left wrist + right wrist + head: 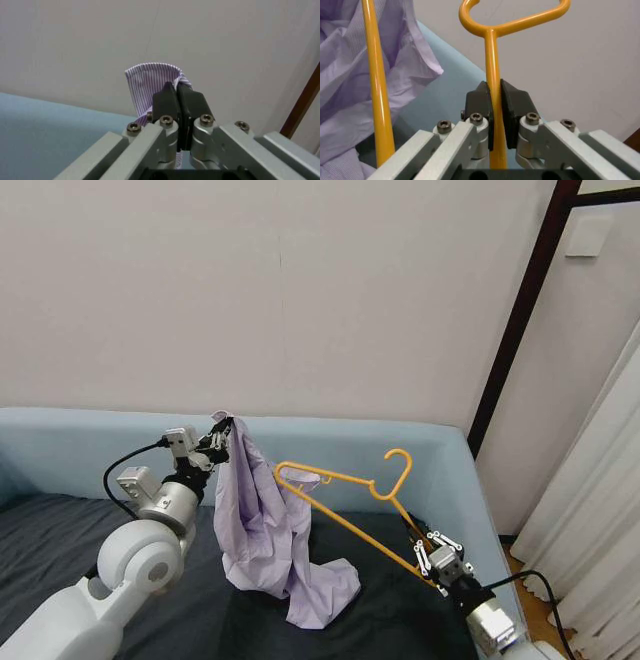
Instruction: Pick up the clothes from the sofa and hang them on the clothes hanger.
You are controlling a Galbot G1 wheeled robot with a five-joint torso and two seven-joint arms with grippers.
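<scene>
**Left gripper** (215, 438): raised in front of the sofa's backrest, on the left of the head view. Its fingers are clenched on the top edge of the shirt. In the left wrist view, the left gripper (177, 88) has both black pads pressed together, with a fold of striped cloth sticking out above them.

**Shirt** (260, 530): pale purple with fine stripes. It hangs from the left gripper in a long drape, and its lower end is bunched on the dark seat. In the left wrist view the pinched fold of the shirt (150, 80) stands out against the wall. In the right wrist view the shirt (350, 75) lies behind one bar of the hanger.

**Hanger** (345, 500): orange, tilted, with the hook uppermost toward the right. Its far shoulder end lies against the shirt's folds. Whether that end is inside the cloth cannot be told.

**Right gripper** (415, 538): low on the right of the head view, near the sofa's end. It grasps the hanger at its lower part. In the right wrist view, the right gripper (492, 90) is clamped on a straight orange rod of the hanger (492, 48), just below the hook.

**Sofa** (100, 440): light blue backrest and arm, dark seat.

**Wall** (300, 290): plain and pale, behind the sofa.

**Door frame** (520, 320): dark, to the right.

**Curtain** (600, 510): white, at the right edge.
</scene>
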